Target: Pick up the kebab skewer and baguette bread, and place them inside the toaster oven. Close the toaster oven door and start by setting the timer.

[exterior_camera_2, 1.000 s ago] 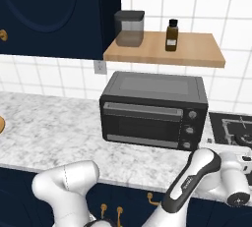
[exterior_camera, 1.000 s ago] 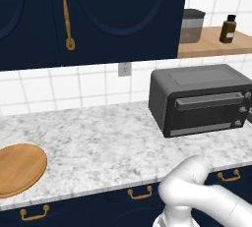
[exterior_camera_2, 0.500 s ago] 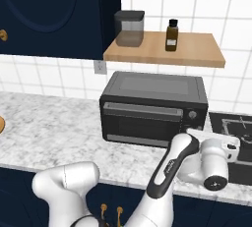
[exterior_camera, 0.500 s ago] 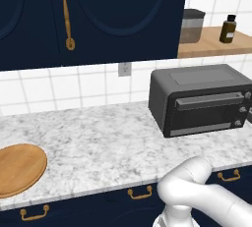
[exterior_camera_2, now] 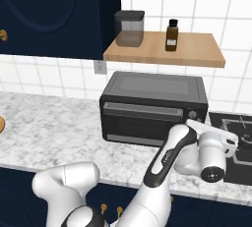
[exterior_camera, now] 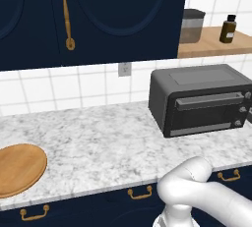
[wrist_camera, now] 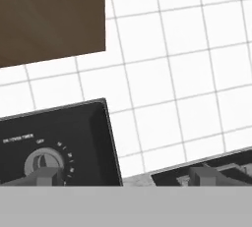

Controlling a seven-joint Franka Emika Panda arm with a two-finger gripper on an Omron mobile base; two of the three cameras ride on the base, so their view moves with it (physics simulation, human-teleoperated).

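Observation:
The toaster oven (exterior_camera: 202, 100) stands on the counter by the tiled wall, also seen as toaster oven (exterior_camera_2: 152, 108). Its door (exterior_camera_2: 145, 120) is shut, with the bar handle across the top. My gripper (wrist_camera: 123, 178) is open, and nothing is between its fingers. It hovers at the oven's right end, in front of the knobs. In the hand view one fingertip (wrist_camera: 47, 177) lines up with the timer knob (wrist_camera: 43, 163). I cannot tell whether they touch. The kebab skewer and the baguette bread are out of view.
A round wooden board (exterior_camera: 19, 169) lies at the counter's left end. A stove top (exterior_camera_2: 238, 145) sits right of the oven. Above the oven, a wooden shelf (exterior_camera_2: 162, 54) holds a canister (exterior_camera_2: 129, 27) and a brown bottle (exterior_camera_2: 171, 34).
My hand has swung left and a little up, from in front of the stove to the oven's right end. The oven door has stayed shut and the jaws open.

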